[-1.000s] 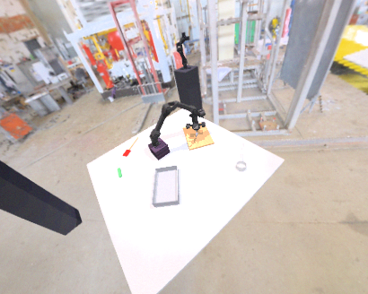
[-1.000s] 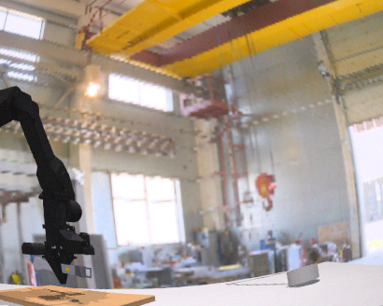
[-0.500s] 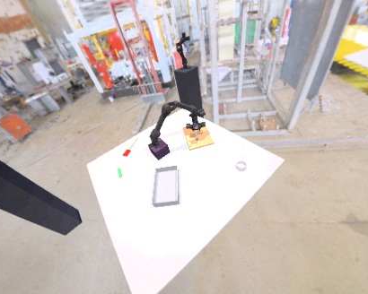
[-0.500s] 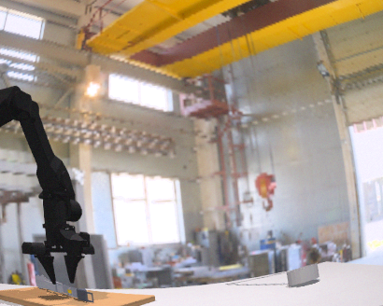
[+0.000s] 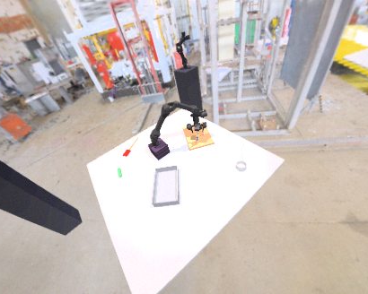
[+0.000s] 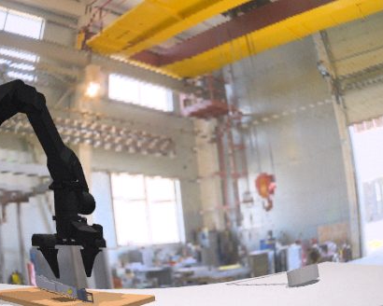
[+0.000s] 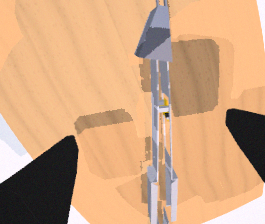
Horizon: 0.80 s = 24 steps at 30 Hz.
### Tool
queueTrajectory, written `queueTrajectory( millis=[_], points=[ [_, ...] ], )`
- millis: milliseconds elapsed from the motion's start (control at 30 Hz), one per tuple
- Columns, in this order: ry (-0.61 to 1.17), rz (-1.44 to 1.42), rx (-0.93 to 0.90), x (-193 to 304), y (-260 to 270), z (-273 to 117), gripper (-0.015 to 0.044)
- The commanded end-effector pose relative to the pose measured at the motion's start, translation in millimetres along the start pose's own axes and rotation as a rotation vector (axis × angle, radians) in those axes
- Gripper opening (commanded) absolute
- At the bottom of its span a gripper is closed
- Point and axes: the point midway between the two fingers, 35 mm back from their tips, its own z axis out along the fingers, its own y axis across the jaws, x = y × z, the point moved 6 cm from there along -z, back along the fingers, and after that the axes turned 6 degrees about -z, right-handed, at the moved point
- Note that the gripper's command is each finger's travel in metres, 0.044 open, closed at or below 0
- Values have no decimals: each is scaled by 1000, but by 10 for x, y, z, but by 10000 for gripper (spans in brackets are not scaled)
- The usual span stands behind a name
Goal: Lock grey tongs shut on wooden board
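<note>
The grey tongs point(image 5: 197, 138) point(image 6: 58, 285) point(image 7: 154, 45) are over the wooden board point(image 5: 205, 143) point(image 6: 137, 299) point(image 7: 228, 165), with their two long arms close together and a narrow gap between them. A small yellow mark shows between the arms in the wrist view. In the exterior view their left end looks higher than the right; whether their whole length touches the board cannot be told. The lock inside the hinge is not visible. My gripper point(image 5: 197, 134) point(image 6: 74, 277) point(image 7: 153, 129) is wide open and empty, pointing down above the tongs, one finger on each side of them.
The grey roasting tin point(image 5: 154, 188) stands near the table's middle, with no tongs across it. A ladle-like thing point(image 5: 240, 166) point(image 6: 303, 276) is at the right. A red-headed spatula point(image 5: 127, 152) and a green object point(image 5: 119, 172) lie left of the dark arm base point(image 5: 159, 151).
</note>
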Motion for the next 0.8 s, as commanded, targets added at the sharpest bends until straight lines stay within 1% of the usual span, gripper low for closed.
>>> queueTrajectory(
  millis=[0, 100, 167, 400, 467, 567, 767],
  points=[
    [-1, 16, -16, -569, 114, -323, 440],
    [-6, 14, -16, -1015, 106, -570, 440],
    [-8, 13, -16, -1129, 93, -634, 440],
    [-8, 14, -16, -1130, 93, -662, 440],
    [-8, 19, -19, -1133, 87, -798, 440],
    [-10, 31, -25, -1140, 53, -1106, 440],
    [-10, 32, -25, -1140, 48, -1137, 440]
  ],
)
